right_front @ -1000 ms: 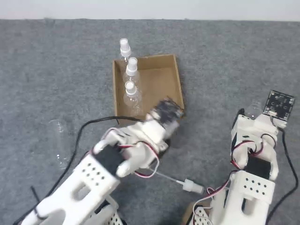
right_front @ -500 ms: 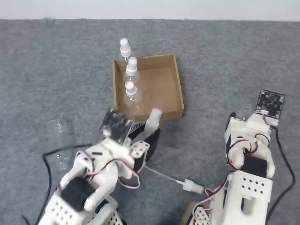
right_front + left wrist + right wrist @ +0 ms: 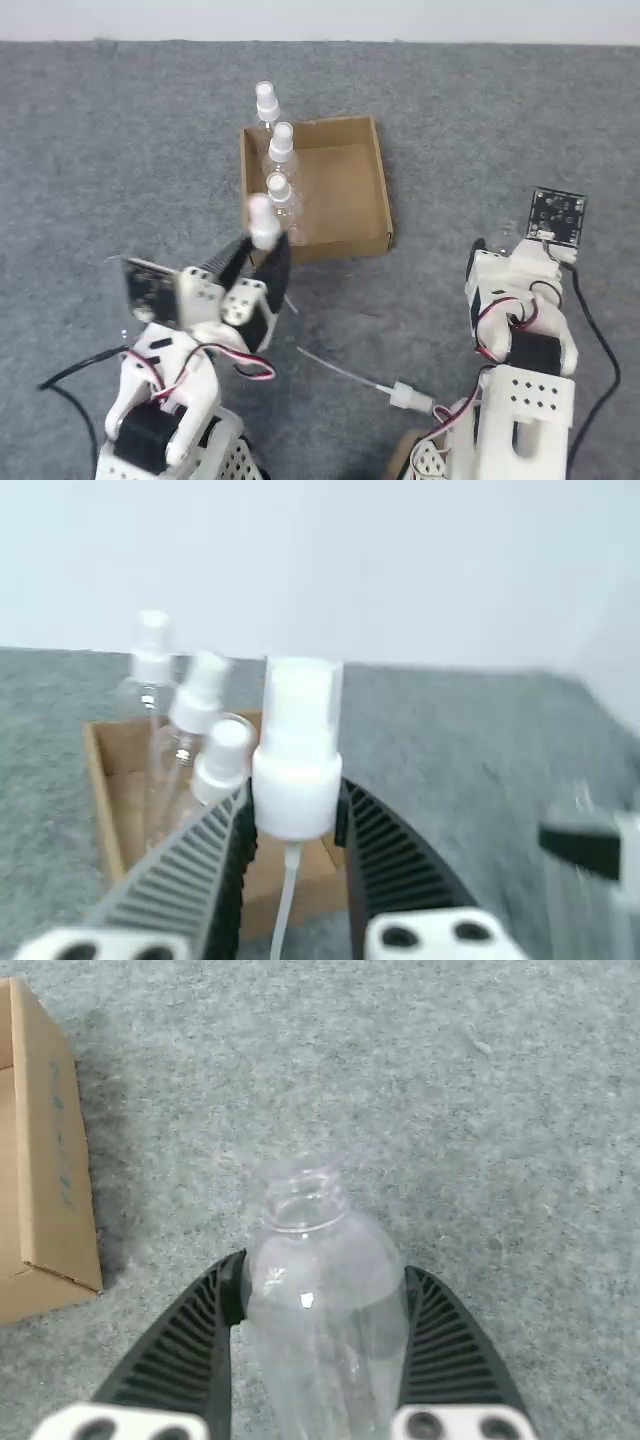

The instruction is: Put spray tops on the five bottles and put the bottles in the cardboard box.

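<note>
Since a second ago your left arm has swung back from the near right corner of the cardboard box [image 3: 345, 185], and the left gripper [image 3: 258, 246] now holds a spray top [image 3: 263, 222] lifted in front of the box's near left corner. Your right arm has edged slightly toward the box. You have the left jaws closed on the top's collar, nozzle up and thin tube hanging between the fingers, which I judge is the pose for lowering it into a neck. Your right gripper [image 3: 323, 1272] is clamped round an uncapped bottle [image 3: 322, 1230], held upright with its mouth open, seemingly ready to receive the tube. Top and bottle are well apart, across the front of the box. Three capped bottles [image 3: 281, 145] stand in a row along the box wall on your left arm's side, and a spare top [image 3: 410, 397] lies on the carpet [image 3: 480, 120] between your arms.
</note>
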Controlling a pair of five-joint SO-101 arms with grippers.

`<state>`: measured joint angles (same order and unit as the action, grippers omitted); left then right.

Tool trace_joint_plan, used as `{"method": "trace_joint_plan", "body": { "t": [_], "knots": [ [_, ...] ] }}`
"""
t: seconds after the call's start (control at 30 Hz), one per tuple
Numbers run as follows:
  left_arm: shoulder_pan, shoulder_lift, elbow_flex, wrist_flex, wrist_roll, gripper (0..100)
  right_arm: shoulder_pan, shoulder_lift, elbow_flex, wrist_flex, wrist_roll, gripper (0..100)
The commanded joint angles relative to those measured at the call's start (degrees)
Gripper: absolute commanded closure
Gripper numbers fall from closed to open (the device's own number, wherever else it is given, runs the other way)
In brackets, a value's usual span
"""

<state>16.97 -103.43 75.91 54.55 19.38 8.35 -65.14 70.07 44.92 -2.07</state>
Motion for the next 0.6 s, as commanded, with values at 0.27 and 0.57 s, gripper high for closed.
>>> {"method": "trace_joint_plan", "body": {
  "t": [0.27,0.57],
  "knots": [
    [-8.1,-1.3,-0.7,-4.9,10.5,98,-5.5,-2.2,-4.1,0.5,-0.4,94.0],
    [-8.8,-1.3,-2.9,-4.9,14.2,98,-9.3,-6.6,-4.0,2.9,-0.1,93.9]
  ]
}}
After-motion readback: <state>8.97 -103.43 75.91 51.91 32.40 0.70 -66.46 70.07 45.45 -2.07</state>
